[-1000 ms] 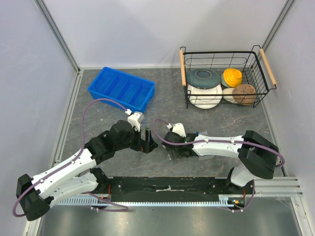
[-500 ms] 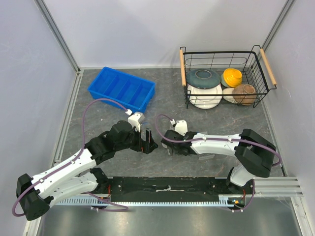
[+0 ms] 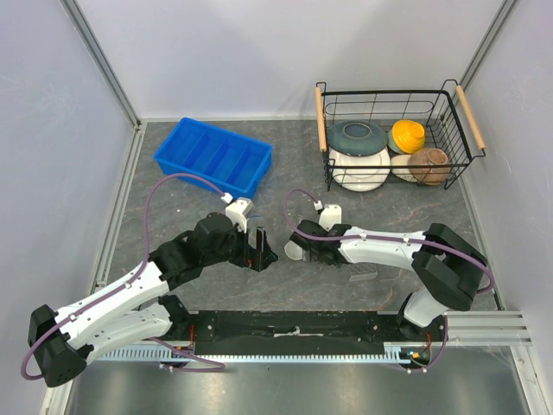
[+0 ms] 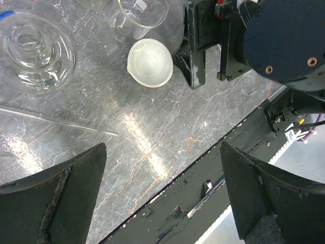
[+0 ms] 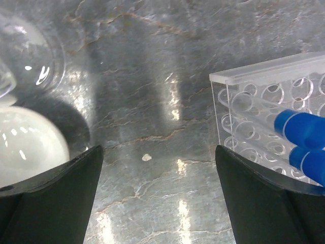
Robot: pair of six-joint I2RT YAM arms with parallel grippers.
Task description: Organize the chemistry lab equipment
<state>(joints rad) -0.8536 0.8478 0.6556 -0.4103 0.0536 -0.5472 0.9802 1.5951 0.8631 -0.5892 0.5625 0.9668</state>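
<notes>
In the left wrist view a white round dish lies on the marbled table beside a clear glass beaker. A round glass vessel and a thin glass rod lie to its left. My left gripper is open over bare table, nothing between its fingers. My right gripper is open too, low over the table between the dish and a clear plastic tube rack with two blue-capped tubes. Its fingers stand next to the dish.
A blue divided tray sits at the back left. A wire basket with ceramic bowls and plates stands at the back right. The tube rack lies just in front of the right forearm. A black rail runs along the near edge.
The right arm has swung its wrist a little farther from the near edge, uncovering the tube rack in the top view. The left arm has barely moved. Both grippers stay open.
</notes>
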